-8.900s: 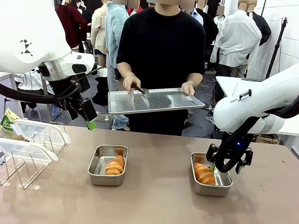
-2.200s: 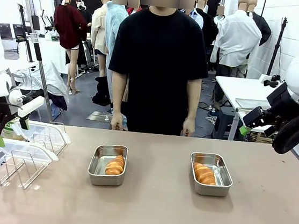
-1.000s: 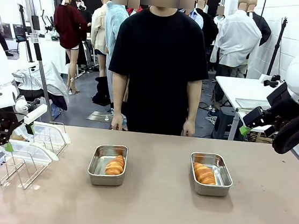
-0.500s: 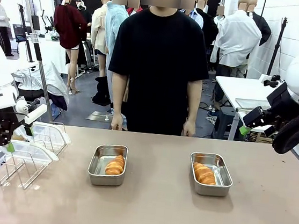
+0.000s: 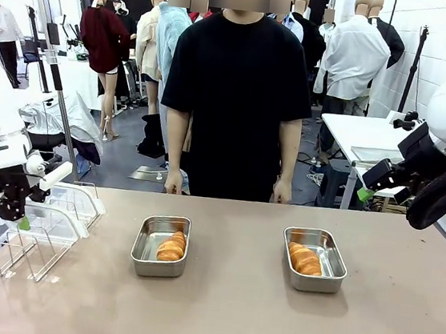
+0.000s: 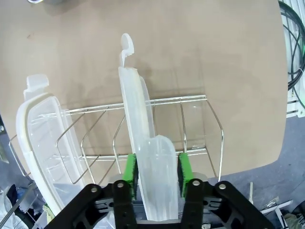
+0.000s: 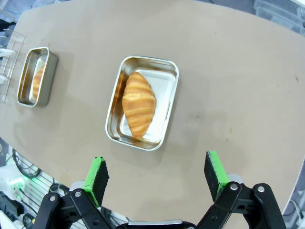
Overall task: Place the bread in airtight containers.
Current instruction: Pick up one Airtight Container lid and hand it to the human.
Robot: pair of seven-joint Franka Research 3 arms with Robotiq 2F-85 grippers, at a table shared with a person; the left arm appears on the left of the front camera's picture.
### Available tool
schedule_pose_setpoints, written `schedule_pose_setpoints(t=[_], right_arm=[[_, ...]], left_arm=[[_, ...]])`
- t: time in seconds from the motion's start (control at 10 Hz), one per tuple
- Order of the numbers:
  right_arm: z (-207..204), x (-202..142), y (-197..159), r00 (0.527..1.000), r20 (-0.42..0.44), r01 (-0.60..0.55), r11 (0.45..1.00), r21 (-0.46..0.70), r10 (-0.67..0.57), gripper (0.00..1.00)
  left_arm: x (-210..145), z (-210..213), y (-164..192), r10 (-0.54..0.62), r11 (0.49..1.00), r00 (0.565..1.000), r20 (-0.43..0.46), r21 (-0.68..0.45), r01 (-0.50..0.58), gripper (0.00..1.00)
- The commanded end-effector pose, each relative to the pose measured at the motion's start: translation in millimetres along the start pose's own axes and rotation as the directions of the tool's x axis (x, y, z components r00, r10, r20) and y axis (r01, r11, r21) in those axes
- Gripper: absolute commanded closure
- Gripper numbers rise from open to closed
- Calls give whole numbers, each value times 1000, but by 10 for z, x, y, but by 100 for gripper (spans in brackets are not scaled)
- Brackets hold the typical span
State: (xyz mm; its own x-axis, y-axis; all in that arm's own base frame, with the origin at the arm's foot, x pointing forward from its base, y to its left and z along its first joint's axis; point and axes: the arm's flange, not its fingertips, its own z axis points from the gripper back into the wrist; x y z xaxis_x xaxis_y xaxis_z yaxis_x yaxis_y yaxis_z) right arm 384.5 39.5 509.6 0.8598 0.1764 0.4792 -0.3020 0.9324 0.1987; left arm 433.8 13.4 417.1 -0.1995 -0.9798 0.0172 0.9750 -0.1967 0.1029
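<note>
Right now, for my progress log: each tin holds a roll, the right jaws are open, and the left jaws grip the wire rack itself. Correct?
Not quite. The left jaws grip a clear lid standing in the rack, not the rack itself; the left wrist view shows the green pads on either side of it. Each tin does hold a roll, and the right jaws are open.

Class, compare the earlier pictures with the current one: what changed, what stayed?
Left gripper dropped to the rack and closed on a lid. Right gripper, open, withdrew from the right tin. The person's tray is gone. Tins and rolls stayed put.
</note>
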Motion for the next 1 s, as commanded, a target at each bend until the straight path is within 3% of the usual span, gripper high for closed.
schedule_pose_setpoints(t=[0.0,0.8,0.9], right_arm=[[-4,9,-3,1000,-1,0,1000,0,0,0],[-4,9,-3,1000,-1,0,1000,0,0,0],[-4,9,-3,1000,-1,0,1000,0,0,0]], left_arm=[[-29,95,28,-5,1000,1000,11,29,4,100],[-44,138,88,26,998,999,28,-52,-25,100],[-5,119,53,2,1000,1000,-6,5,-2,100]])
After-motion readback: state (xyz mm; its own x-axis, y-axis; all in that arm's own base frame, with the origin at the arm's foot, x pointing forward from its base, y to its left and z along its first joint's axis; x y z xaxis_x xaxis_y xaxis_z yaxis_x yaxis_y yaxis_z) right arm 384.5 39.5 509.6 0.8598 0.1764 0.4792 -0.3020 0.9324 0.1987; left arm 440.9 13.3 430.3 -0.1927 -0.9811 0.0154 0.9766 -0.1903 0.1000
